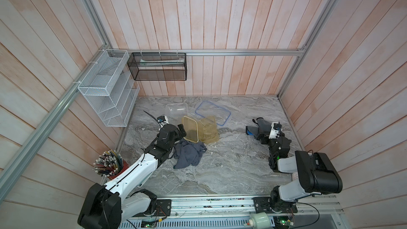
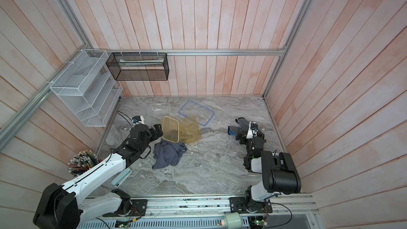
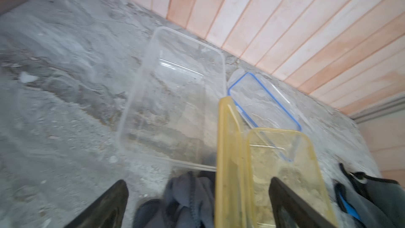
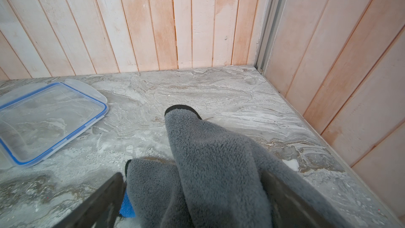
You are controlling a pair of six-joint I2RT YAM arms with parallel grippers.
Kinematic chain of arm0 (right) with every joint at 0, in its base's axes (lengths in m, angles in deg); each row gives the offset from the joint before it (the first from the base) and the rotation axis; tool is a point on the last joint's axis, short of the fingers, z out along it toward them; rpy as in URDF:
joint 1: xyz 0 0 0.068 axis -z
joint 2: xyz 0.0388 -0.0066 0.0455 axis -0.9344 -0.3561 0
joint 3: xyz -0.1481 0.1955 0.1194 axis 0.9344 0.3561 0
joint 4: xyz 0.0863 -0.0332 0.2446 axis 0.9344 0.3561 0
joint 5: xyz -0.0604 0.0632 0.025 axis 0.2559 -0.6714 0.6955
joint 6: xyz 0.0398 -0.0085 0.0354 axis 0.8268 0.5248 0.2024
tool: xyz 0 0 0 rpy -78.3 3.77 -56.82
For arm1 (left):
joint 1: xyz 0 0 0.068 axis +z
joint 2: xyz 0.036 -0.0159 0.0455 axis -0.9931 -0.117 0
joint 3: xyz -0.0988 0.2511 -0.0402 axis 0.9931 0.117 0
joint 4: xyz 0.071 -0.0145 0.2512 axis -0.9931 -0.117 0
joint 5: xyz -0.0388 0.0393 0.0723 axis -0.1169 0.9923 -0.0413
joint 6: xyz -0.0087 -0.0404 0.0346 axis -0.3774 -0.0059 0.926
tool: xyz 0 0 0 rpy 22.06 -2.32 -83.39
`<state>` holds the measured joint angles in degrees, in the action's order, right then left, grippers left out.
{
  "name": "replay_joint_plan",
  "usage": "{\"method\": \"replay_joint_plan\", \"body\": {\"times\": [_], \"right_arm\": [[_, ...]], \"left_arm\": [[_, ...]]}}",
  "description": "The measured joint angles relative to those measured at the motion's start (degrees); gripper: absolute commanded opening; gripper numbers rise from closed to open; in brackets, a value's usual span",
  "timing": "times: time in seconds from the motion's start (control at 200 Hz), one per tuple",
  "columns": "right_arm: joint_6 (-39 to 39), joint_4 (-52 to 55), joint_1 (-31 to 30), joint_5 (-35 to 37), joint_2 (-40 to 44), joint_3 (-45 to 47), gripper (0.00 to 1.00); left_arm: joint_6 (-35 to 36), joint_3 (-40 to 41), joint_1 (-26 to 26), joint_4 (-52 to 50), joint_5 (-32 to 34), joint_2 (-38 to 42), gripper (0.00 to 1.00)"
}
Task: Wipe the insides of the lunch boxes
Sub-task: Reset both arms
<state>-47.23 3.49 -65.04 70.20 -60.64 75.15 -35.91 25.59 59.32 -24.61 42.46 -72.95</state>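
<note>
Left pincer (image 3: pixel 198 183) stands released, its jaws spread wide and gripping nothing. The edge of the amber lid (image 3: pixel 228 150) runs up between them without visibly touching either one. A crumpled dark blue-grey cloth (image 1: pixel 189 154) also lies in that gap, bunched on the table (image 1: pixel 231 168) just in front of the lid. The lid is tilted on its edge and leans against the left side of the amber lunch box (image 1: pixel 209 134). That box sits upright and open-topped near the middle of the table. Just behind it lies the flat blue-rimmed clear lid (image 1: pixel 212 112), its near edge showing through the amber wall in the left wrist view. The clear lunch box (image 1: pixel 176 107) stands upright to the left of that lid, close to the back wall and beyond the left pincer.

Right pincer (image 4: pixel 192 174) is well apart, on the right side of the table, and is likewise released with its jaws wide. A thick grey towel (image 4: pixel 208 150) with a black hem bulges up between them and passes behind one.

Further out, a red cup of pencils (image 1: pixel 110 164) stands at the near left corner. A white mesh rack (image 1: pixel 105 91) hangs on the left wall, and a black mesh basket (image 1: pixel 157 67) hangs from the back rail.
</note>
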Motion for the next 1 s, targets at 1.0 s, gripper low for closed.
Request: {"method": "replay_joint_plan", "body": {"times": [1.0], "right_arm": [[0.00, 0.00, 0.00, 0.00, 0.00, 0.00, 0.98]], "left_arm": [[29.68, 25.40, 25.09, 67.76, -9.44, -23.69, 1.00]]}}
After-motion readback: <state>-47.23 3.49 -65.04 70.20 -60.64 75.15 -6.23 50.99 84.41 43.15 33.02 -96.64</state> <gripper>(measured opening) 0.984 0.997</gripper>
